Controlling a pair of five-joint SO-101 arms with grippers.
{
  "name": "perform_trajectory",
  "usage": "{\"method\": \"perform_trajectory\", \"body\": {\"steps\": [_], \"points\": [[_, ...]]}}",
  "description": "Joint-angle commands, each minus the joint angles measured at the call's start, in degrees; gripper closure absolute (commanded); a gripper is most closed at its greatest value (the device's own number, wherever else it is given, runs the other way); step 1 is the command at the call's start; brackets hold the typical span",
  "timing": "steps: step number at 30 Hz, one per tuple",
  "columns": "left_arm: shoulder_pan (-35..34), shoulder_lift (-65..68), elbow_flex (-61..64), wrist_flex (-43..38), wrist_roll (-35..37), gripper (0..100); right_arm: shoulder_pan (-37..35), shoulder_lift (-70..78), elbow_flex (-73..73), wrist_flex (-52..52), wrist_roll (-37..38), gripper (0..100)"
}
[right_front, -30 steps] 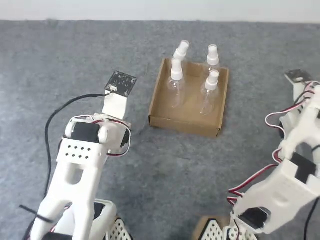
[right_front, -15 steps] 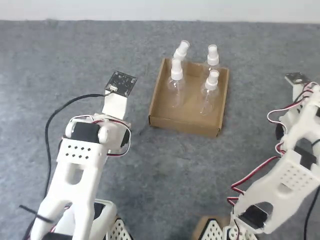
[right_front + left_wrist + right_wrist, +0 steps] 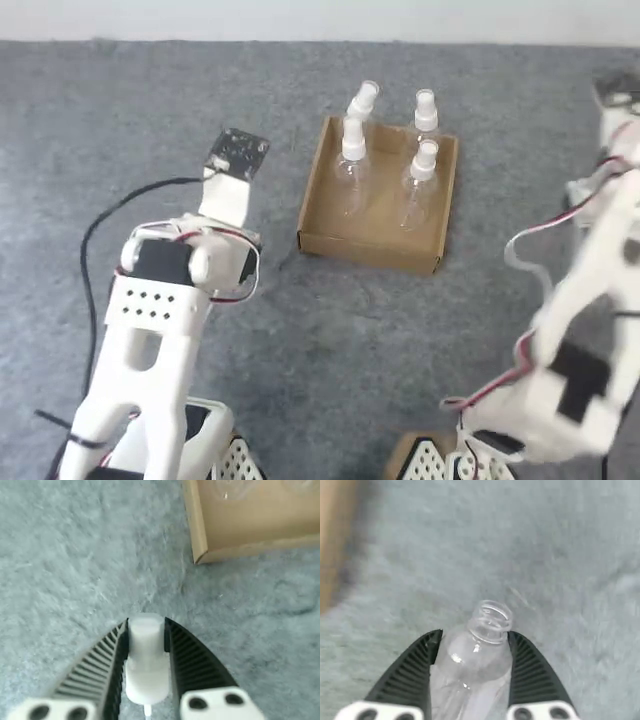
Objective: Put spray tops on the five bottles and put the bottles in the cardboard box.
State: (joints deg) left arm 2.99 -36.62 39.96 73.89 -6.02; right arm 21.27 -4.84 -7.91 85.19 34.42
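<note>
My left gripper [image 3: 145, 630] is shut on a white spray top [image 3: 145, 657], held above the grey carpet just left of the cardboard box [image 3: 320, 238]. The box corner [image 3: 200, 555] lies ahead of it. My right gripper [image 3: 475, 640] is shut on a clear bottle [image 3: 475, 660] with an open neck and no top, over the carpet. The right arm [image 3: 590, 300] stands at the right side of the table, the left arm [image 3: 160, 300] at the left. Several capped bottles [image 3: 352, 165] stand in the box, and one capped bottle [image 3: 362, 100] leans at its back edge.
Grey carpet [image 3: 350, 340] covers the table between the arms and in front of the box. A pale wall runs along the back edge. A brown strip [image 3: 335, 540], probably the box, shows at the edge of the right wrist view.
The right arm has swung up and toward the back right, and is blurred with motion. The left arm has shifted slightly left and back with the spray top.
</note>
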Motion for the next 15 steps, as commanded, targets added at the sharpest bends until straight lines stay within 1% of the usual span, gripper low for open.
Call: {"method": "perform_trajectory", "body": {"steps": [1,4,7,9,11,15], "points": [[0.4,-2.2,-7.9,4.0,1.5,99,-4.6,-18.0,11.8,-5.1,-1.0,99.3],[0.4,-2.2,-10.5,5.7,1.5,99,-6.4,-30.9,25.2,-10.6,-1.9,99.3],[0.4,-2.2,-14.5,6.5,2.5,99,-10.9,-42.0,35.8,-14.3,-3.7,99.3],[0.4,-2.2,-18.9,7.6,4.2,99,-16.3,-48.4,40.0,-14.8,-5.5,99.3],[0.4,-2.2,-24.7,9.0,5.3,99,-22.5,-53.4,41.1,-14.1,-8.0,99.3],[0.4,-2.2,-39.7,12.8,6.9,99,-37.1,-57.1,41.1,-11.8,-12.9,99.3]]}}
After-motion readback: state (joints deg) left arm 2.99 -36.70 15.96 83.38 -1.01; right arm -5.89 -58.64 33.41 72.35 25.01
